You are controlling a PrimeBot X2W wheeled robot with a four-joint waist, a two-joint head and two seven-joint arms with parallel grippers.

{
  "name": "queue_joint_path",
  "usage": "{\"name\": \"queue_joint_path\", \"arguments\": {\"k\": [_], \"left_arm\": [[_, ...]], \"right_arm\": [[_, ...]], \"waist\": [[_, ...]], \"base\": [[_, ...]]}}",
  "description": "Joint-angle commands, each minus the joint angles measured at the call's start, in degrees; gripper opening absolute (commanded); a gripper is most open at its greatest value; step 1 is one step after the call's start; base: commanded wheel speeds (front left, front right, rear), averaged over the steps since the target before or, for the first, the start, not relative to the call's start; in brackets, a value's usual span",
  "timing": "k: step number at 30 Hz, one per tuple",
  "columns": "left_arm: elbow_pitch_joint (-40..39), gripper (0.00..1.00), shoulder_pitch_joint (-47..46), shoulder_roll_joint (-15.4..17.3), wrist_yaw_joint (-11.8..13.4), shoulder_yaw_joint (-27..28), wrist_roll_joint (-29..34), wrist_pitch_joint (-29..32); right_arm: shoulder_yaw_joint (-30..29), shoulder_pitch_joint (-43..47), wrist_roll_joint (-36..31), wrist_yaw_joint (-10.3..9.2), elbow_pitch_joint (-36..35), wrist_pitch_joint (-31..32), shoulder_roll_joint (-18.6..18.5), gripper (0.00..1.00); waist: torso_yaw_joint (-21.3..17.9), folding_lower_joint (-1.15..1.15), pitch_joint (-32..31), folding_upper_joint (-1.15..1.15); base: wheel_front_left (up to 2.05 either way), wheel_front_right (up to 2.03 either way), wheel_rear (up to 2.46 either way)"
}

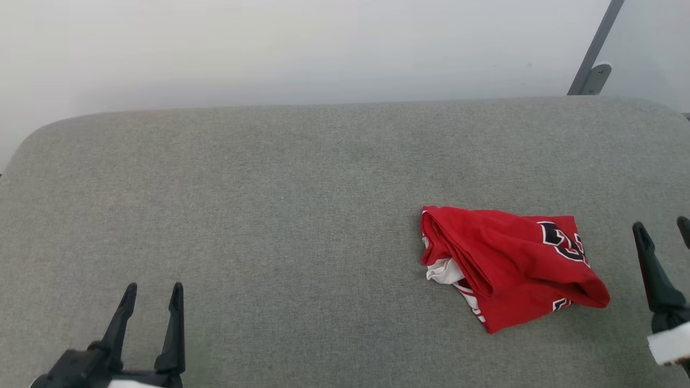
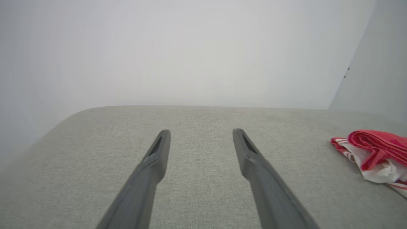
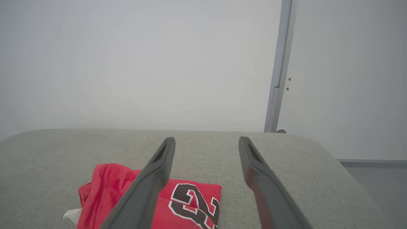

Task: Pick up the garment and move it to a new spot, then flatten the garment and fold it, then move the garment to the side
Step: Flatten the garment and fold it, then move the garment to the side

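Note:
The garment (image 1: pixel 512 264) lies folded into a loose red bundle on the right half of the grey cushioned surface (image 1: pixel 280 205), black lettering facing up and a bit of white cloth poking out at its left. My right gripper (image 1: pixel 662 226) is open just to the garment's right, apart from it. In the right wrist view the garment (image 3: pixel 190 203) sits below and left of the open right gripper (image 3: pixel 206 143). My left gripper (image 1: pixel 153 291) is open at the lower left, far from the garment. The left wrist view has the open left gripper (image 2: pixel 201 135) over bare fabric and the garment (image 2: pixel 375 156) at the right edge.
A pale wall rises behind the surface's rounded far edge. A grey metal post (image 1: pixel 593 54) with a bracket stands at the back right corner, seen too as the post (image 3: pixel 279 70). Grey floor (image 3: pixel 372 178) lies beyond the right edge.

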Motion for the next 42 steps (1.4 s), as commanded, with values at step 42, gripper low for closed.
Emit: {"name": "queue_joint_path", "arguments": {"k": [42], "left_arm": [[-4.06,1.00,-10.15,0.35,-0.08,-3.10,2.36,-0.30]], "right_arm": [[4.82,-13.55,9.81,-0.01,0.62,47.07,-9.29,1.00]], "waist": [[1.89,0.00,14.20,0.00]], "base": [[0.00,0.00,0.00]]}}
